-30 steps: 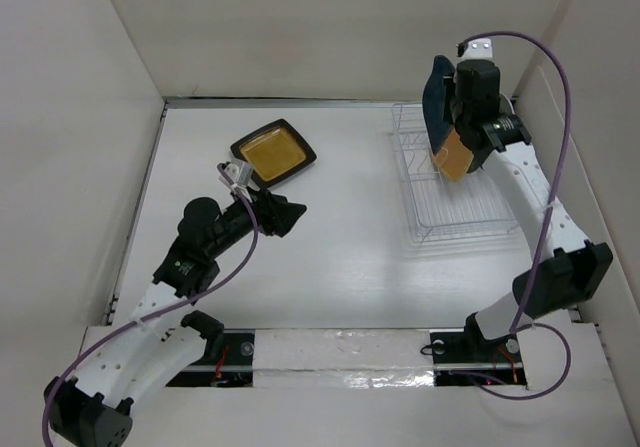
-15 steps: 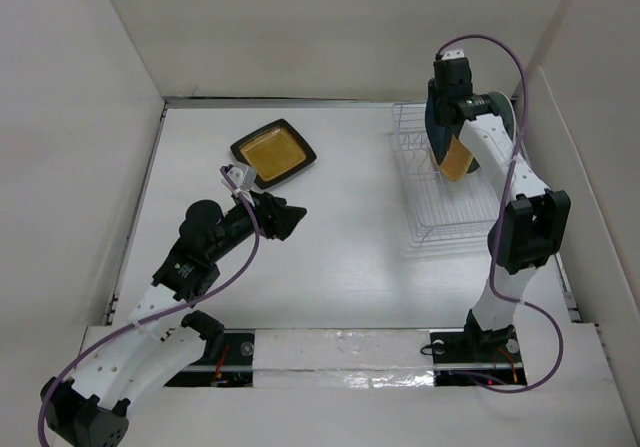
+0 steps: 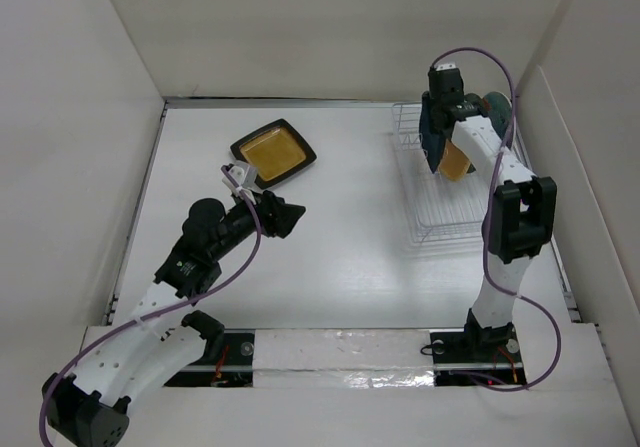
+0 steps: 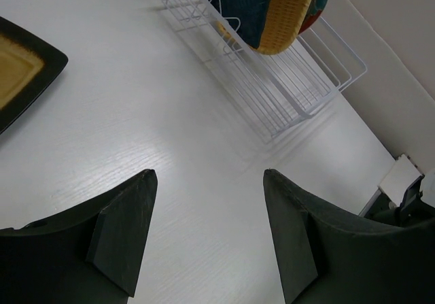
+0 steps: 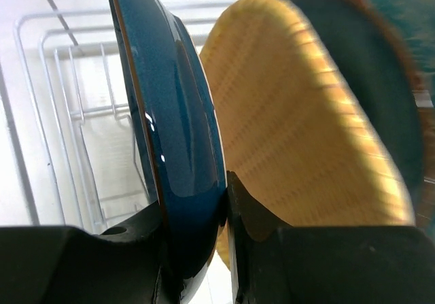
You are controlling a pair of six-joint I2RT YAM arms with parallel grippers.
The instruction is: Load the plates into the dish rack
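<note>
Four plates at the dish rack point(image 3: 450, 207). The tan wooden plate point(image 5: 299, 134), dark teal plate point(image 5: 367, 79) and red plate point(image 4: 310, 22) stand on edge in it. The glossy blue plate point(image 5: 177, 113) is upright just beside the tan one, with the right gripper point(image 5: 194, 226) jaws pinched on its rim; can't tell if it's seated. The left gripper point(image 4: 209, 181) jaws gape wide with nothing in them, above the table point(image 3: 340, 257), near the black-rimmed square plate point(image 3: 273, 153) lying flat.

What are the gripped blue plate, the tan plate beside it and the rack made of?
The small glossy blue plate: likely glazed ceramic, with sharp highlights; rounded tan plate: probably wood or bamboo, matte with fine grain lines; white wire dish rack: apparently coated metal, thin uniform rods.
</note>
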